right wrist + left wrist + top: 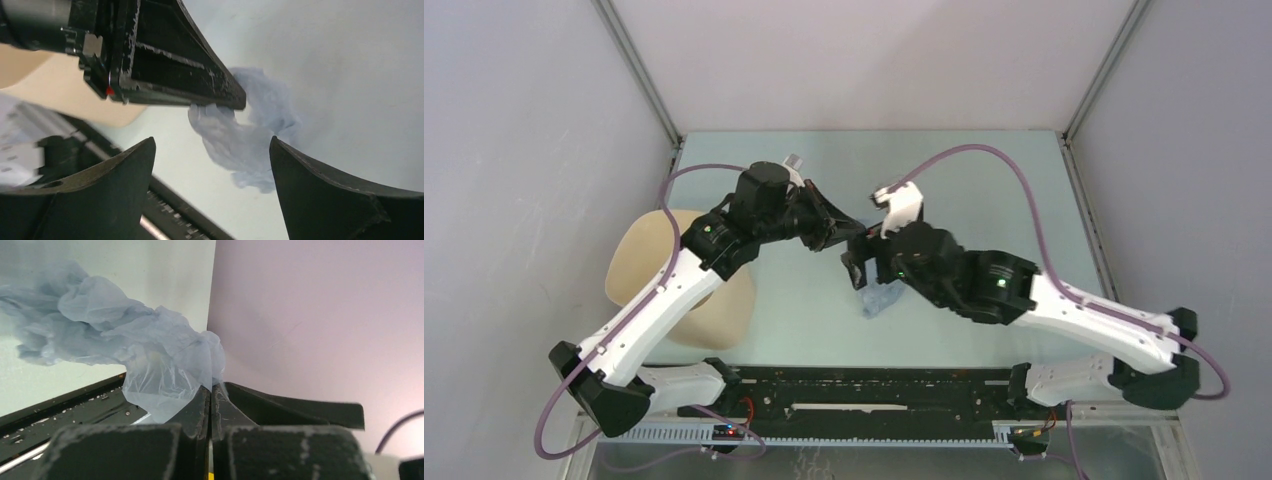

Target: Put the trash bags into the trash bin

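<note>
Here the desk (984, 190) is closed in by grey walls (514, 150) at its left, right and far edges, and its far half shows bare surface. Near the middle the two grippers come close together. The left gripper (211, 390) is clenched on a fold of the trash bag (125, 340), which hangs crumpled from it on the side of the near edge. The right gripper (212, 165) is released, its jaws wide on both sides of the bag without touching it. The trash bin (724, 315) sits near the left edge, partly under the left arm (664, 295); what is inside it I cannot tell.
</note>
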Robot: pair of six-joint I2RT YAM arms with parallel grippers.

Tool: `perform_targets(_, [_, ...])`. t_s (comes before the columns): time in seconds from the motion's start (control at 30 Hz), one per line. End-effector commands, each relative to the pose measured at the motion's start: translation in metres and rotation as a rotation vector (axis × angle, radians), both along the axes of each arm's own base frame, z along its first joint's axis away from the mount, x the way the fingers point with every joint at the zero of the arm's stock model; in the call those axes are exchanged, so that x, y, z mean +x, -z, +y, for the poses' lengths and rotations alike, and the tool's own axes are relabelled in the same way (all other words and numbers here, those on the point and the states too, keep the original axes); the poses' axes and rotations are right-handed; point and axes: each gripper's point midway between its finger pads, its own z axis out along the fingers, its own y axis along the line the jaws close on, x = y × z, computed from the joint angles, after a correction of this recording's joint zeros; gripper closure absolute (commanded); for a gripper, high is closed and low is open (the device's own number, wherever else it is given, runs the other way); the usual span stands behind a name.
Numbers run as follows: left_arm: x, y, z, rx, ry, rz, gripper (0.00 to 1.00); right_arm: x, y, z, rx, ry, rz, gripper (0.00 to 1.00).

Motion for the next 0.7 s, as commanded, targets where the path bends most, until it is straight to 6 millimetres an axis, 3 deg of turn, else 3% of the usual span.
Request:
perform_targets(0.0, [0.003, -0.011, -0.004, -0.061, -0.035, 0.052, 1.00, 0.036, -0.001, -0.024, -0.304, 0.234, -0.201, 0.08])
perform_targets(0.13, [0.001, -0.011, -0.004, -0.088, -0.042, 0.061, 1.00, 0.043, 0.006, -0.012, -0.343, 0.234, -0.242, 0.11])
perform_targets(0.23, [-0.001, -0.009, -0.003, -0.092, -0.041, 0.063, 1.00, 0.045, 0.005, -0.002, -0.318, 0.205, -0.262, 0.27])
perform_targets(0.3, [-0.002, -0.009, -0.002, -0.098, -0.044, 0.061, 1.00, 0.047, 0.006, 0.002, -0.307, 0.196, -0.261, 0.47])
perform_targets(0.4, [-0.001, -0.012, -0.001, -0.113, -0.038, 0.041, 0.98, 0.051, 0.012, 0.003, -0.245, 0.170, -0.197, 0.92])
perform_targets(0.43, [0.000, -0.013, 0.001, -0.111, -0.029, 0.029, 0.86, 0.052, 0.015, 0.000, -0.215, 0.166, -0.163, 1.00])
perform_targets(0.57, [0.003, -0.031, 0.014, -0.109, 0.045, -0.141, 0.35, 0.047, 0.037, -0.013, -0.096, 0.060, 0.045, 1.00])
perform_targets(0.67, [0.002, -0.049, 0.028, -0.088, 0.058, -0.278, 0.11, 0.037, 0.042, -0.017, 0.112, -0.107, 0.235, 1.00])
